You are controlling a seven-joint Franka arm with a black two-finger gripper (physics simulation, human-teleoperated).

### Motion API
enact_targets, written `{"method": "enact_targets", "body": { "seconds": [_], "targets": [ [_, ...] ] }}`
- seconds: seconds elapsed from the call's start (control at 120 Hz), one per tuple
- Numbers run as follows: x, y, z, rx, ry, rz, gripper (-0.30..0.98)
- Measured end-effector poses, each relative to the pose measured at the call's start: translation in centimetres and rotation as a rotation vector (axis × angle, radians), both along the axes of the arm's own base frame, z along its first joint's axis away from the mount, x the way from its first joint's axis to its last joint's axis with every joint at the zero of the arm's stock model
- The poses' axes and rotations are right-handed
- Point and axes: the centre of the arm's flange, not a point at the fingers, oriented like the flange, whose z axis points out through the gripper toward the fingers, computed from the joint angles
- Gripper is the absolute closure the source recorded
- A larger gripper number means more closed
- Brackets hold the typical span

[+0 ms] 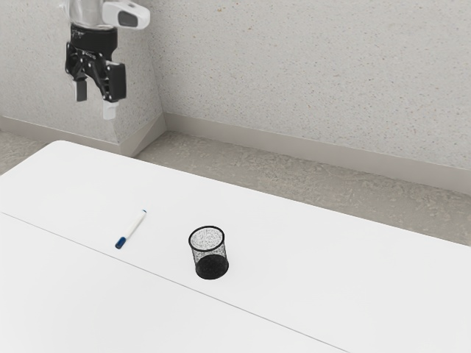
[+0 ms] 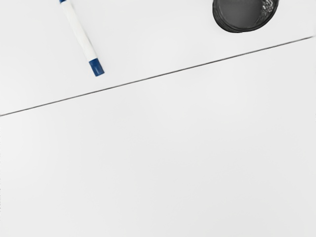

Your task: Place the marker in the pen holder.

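Marker on Table, Outside Pen Holder; Gripper Released

You will find the marker [image 1: 132, 229] lying on its side on the table [image 1: 309, 272]. Identify it by its white barrel, the blue cap [image 2: 97, 67] at one end and the small blue tip at the other. The capped end points toward the seam [image 2: 156, 76], a thin dark line that runs across the tabletop; the cap sits near this line without touching it. The marker is outside the pen holder and apart from it.

Locate the pen holder [image 1: 211, 266] toward the exterior view's right of the marker. It is a round, black mesh cup with a dark rim and a dark base, standing upright on the table with its mouth facing up. Note that the marker and the pen holder are on the same side of the seam.

Refer to the exterior view's upper left for your gripper [image 1: 96, 101]. It is released: the two fingers stand apart with free space between them. It hangs with its fingertips pointing down, raised above the level of the tabletop and well apart from both the marker and the pen holder. The light-coloured arm [image 1: 128, 16] carries it from above.

Beyond the table, you can see a speckled floor [image 1: 309, 194], a baseboard [image 1: 294, 147] and a pale, speckled wall [image 1: 294, 66].
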Motion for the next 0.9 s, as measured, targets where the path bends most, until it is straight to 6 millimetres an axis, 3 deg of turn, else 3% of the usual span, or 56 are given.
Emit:
{"method": "enact_targets", "body": {
  "seconds": [0.133,0.192,0.242,0.3,0.35,0.392,0.492,0.55,0.608,0.717,0.808,0.9],
  "targets": [
    [1.9,-2.5,-0.9,-0.023,-0.055,-0.063,0.00],
    [4.2,-3.3,-4.3,0.000,-0.020,-0.050,0.00],
    [5.2,-2.7,-7.6,0.013,0.029,-0.024,0.00],
    [4.6,0.3,-14.5,0.012,0.132,0.025,0.00],
    [2.6,4.3,-21.2,-0.005,0.207,0.083,0.00],
    [0.8,7.9,-25.4,-0.025,0.233,0.139,0.00],
    [-2.8,15.4,-32.7,-0.059,0.213,0.257,0.00],
    [-2.8,17.7,-35.8,-0.054,0.177,0.287,0.00],
    [-0.1,16.5,-38.0,-0.047,0.120,0.255,0.00],
    [6.3,15.1,-39.7,-0.033,-0.007,0.213,0.00],
    [8.5,15.6,-42.5,-0.073,-0.059,0.237,0.00],
    [9.1,16.1,-43.6,-0.119,-0.103,0.254,0.00]
  ]
}}
